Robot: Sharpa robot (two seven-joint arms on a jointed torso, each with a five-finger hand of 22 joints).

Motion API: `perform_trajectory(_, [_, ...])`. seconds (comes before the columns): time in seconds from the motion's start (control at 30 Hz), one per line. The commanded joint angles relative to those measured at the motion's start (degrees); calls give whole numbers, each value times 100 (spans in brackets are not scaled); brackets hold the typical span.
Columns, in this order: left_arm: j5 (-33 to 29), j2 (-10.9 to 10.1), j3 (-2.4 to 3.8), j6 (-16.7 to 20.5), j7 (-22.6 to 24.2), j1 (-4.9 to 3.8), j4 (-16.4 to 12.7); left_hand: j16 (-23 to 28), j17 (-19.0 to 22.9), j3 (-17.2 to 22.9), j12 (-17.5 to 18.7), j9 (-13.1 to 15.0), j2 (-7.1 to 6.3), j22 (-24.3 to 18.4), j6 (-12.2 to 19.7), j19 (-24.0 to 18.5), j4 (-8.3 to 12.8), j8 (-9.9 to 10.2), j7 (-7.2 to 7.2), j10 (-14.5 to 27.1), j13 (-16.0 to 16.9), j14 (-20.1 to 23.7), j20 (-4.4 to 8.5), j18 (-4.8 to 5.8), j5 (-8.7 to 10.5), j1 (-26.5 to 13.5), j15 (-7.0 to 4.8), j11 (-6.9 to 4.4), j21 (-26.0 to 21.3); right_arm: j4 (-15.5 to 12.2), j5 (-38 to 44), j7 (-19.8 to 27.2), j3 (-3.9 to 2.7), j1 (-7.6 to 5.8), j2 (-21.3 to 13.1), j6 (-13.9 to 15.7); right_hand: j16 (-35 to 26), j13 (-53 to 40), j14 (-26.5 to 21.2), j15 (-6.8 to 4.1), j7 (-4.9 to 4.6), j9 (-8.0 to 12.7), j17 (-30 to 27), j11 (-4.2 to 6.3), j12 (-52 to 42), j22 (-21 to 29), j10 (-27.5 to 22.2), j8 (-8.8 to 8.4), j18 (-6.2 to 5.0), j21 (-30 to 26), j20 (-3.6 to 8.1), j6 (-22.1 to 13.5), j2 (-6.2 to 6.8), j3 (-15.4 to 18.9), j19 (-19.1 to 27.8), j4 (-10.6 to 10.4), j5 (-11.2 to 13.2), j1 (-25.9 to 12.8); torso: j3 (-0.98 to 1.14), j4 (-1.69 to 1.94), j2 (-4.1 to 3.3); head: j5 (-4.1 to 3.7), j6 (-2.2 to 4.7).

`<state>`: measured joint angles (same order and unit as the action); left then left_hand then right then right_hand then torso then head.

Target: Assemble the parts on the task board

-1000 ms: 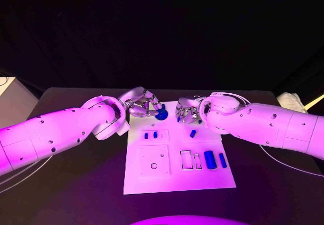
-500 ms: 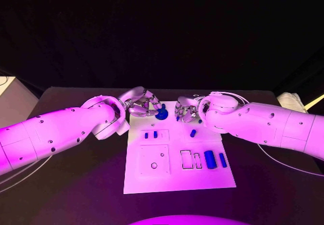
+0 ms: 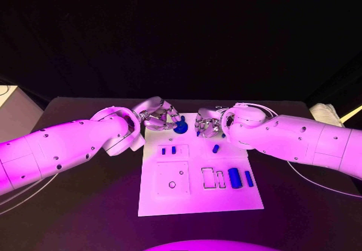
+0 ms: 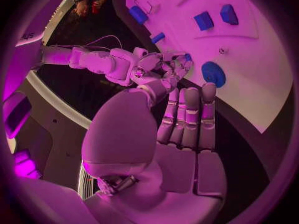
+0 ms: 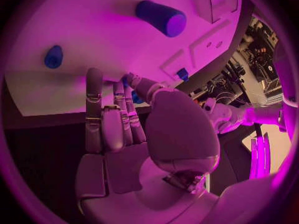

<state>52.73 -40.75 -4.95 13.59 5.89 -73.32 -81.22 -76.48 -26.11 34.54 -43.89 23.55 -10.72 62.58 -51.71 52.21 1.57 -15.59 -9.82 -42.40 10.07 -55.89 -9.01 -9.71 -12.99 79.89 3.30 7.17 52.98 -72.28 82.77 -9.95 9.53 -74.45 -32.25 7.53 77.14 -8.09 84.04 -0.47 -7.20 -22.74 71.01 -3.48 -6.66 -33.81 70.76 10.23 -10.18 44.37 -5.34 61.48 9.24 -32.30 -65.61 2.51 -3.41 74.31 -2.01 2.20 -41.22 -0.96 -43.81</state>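
Note:
The white task board (image 3: 198, 201) lies in the middle of the table. At its far end sits a round blue part (image 3: 180, 128) (image 4: 213, 73). My left hand (image 3: 157, 118) (image 4: 186, 129) hovers just left of it, fingers held out side by side and holding nothing. My right hand (image 3: 209, 126) (image 5: 118, 119) hangs over the board's far right corner and pinches a small blue part (image 4: 187, 57) at its fingertips. Two small blue pieces (image 3: 168, 150) stand in a recess. Another small blue piece (image 3: 216, 148) lies nearer the right hand.
A blue cylinder (image 3: 235, 178) (image 5: 161, 16) and a thin blue bar (image 3: 249, 179) lie on the board's right side, beside two open slots (image 3: 212, 178). A square plate with holes (image 3: 172, 178) sits on the board's left. Black table surrounds the board.
My right hand has closed slightly. The left hand and the parts on the board have stayed put.

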Motion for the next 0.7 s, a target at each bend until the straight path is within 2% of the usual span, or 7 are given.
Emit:
perform_trajectory(0.03, [-39, -1, 6, -66, 3, -6, -22, 34, 7, 2, 37, 5, 29, -8, -1, -22, -21, 23, -31, 35, -7, -10, 11, -87, 7, 15, 4, 23, -26, -34, 62, -20, 9, 22, -3, 128, 33, -50, 225, -43, 15, -50, 2, 6, -61, -9, 54, 61, -15, -21, 32, 77, 3, 52, -7, 8, 37, 86, 1, -4, -3, 4, 2])
perform_trajectory(0.4, [-39, 3, 6, -62, -8, -5, -14, 36, 12, 6, 40, 4, 35, -9, 11, -21, -14, 33, -38, 40, -13, -9, 11, -87, 7, 29, 6, 26, -25, -117, 132, -152, 11, 45, -40, 502, 64, -170, 178, -36, 36, -171, 8, -6, -163, -10, -129, 203, -3, -75, 30, 149, 62, 193, 26, 28, 56, 101, 1, -7, -3, 5, 6])
perform_trajectory(0.7, [-39, -1, 6, -69, -17, -5, -12, 36, 12, 6, 40, 4, 35, -9, 11, -21, -14, 33, -38, 40, -13, -9, 11, -87, 7, 29, 6, 26, -25, -194, 144, -147, 11, 61, -62, 605, 83, -315, 130, -32, 54, -270, -3, -2, -325, -74, -237, 299, 5, -59, 23, 152, 93, 306, 34, 31, 63, 114, 1, -3, -3, 10, 6])
